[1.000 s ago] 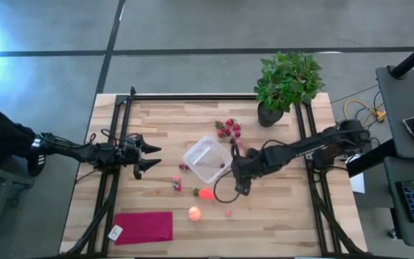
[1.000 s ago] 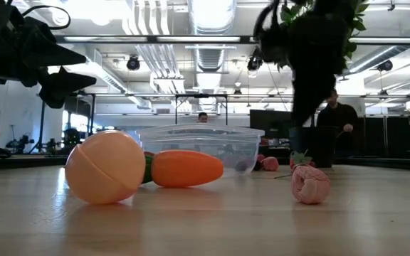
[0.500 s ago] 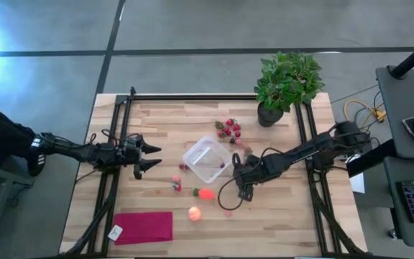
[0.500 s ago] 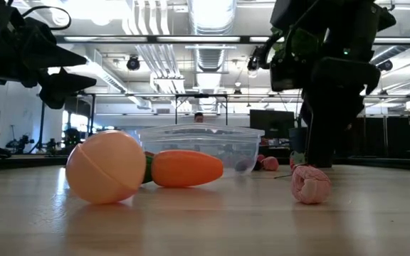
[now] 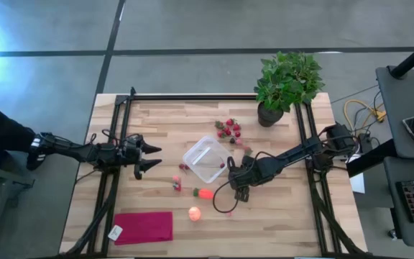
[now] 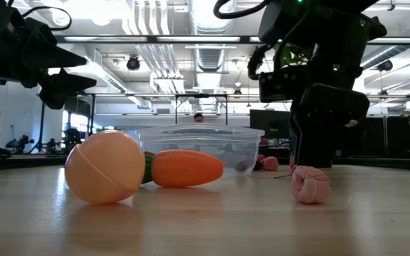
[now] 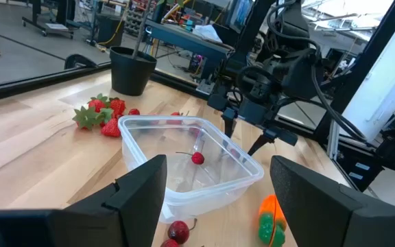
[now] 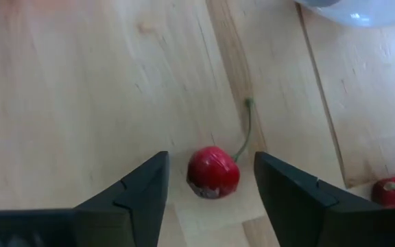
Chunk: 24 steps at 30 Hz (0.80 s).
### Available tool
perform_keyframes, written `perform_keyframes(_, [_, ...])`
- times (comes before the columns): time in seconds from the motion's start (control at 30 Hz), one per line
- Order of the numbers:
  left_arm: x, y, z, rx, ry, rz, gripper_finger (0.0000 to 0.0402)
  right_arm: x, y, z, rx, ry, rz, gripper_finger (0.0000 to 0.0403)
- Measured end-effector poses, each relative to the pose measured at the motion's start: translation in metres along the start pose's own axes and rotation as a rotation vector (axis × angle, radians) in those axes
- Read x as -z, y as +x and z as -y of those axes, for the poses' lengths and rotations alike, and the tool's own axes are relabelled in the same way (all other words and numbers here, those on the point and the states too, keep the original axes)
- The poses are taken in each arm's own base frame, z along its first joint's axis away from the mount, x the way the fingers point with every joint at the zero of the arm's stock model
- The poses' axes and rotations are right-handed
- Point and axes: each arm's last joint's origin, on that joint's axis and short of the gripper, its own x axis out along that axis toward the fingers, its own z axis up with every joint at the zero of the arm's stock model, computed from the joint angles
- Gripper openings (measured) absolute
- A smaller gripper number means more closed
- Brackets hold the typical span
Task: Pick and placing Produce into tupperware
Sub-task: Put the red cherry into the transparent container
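No legible text, label, brand, number or sign found in any view. A small white tag (image 5: 116,232) lies at the corner of the magenta cloth (image 5: 144,226) on the counter (image 5: 157,122); any print on it is too small to read.
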Motion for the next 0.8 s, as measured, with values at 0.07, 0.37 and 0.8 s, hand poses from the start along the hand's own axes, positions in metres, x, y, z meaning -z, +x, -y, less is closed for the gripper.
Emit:
perform_keyframes(0.07, [0.000,0.000,0.000,0.001,0.000,0.001,0.0247,-0.001,0.000,-0.001,0.000,-0.001,0.000,0.0193])
perform_keyframes(0.37, [0.000,0.000,0.000,0.000,0.000,0.000,0.0247,0.001,0.000,0.001,0.017,0.001,-0.028,0.0113])
perform_keyframes(0.8, [0.000,0.000,0.000,0.000,0.000,0.000,0.0247,-0.020,-0.044,-0.007,0.010,-0.025,-0.019,0.0083])
